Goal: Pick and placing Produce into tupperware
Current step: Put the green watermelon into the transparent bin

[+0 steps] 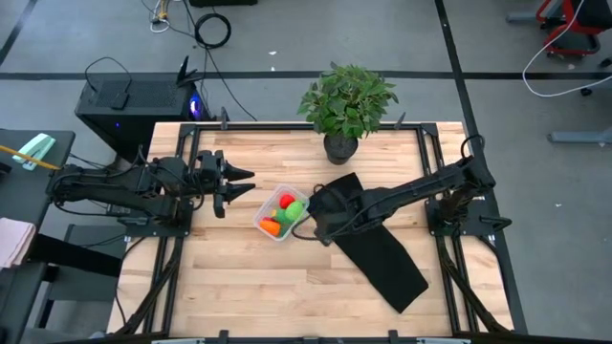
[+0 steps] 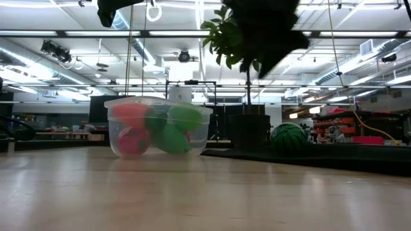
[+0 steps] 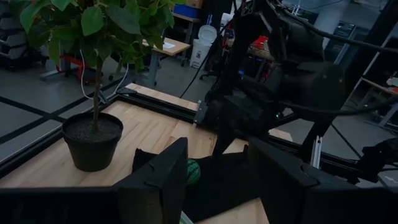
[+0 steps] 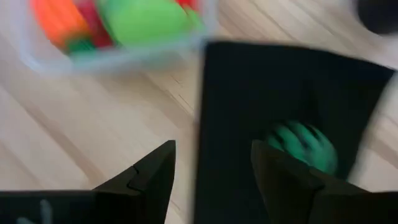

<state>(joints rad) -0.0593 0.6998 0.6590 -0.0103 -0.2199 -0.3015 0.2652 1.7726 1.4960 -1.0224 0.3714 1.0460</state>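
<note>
We see the tupperware (image 1: 281,214) sitting near the middle of the wooden table (image 1: 249,287), already holding most of the produce: an orange carrot (image 1: 271,227), a red piece (image 1: 287,200) and a light green piece (image 1: 295,211) show from above, and through the clear wall at table height we make out pink-red and green shapes. The one piece left out is the dark green round toy (image 4: 303,145), which lies on the long black mat (image 1: 382,253) just beside the container.

Our right gripper (image 4: 211,163) hovers over the mat edge, its jaws apart and empty, with the round toy ahead of them; we judge it is lining up to fetch this last piece. Our left gripper (image 1: 229,183) waits beyond the container's other side, raised off the table, jaws parted around nothing, probably kept clear so the right arm has room.

The table is pale plank wood inside a black frame, and a potted plant (image 1: 344,100) stands at its far edge. Around it we see grey floor with cables, and behind, a workshop with ceiling lights and shelving
</note>
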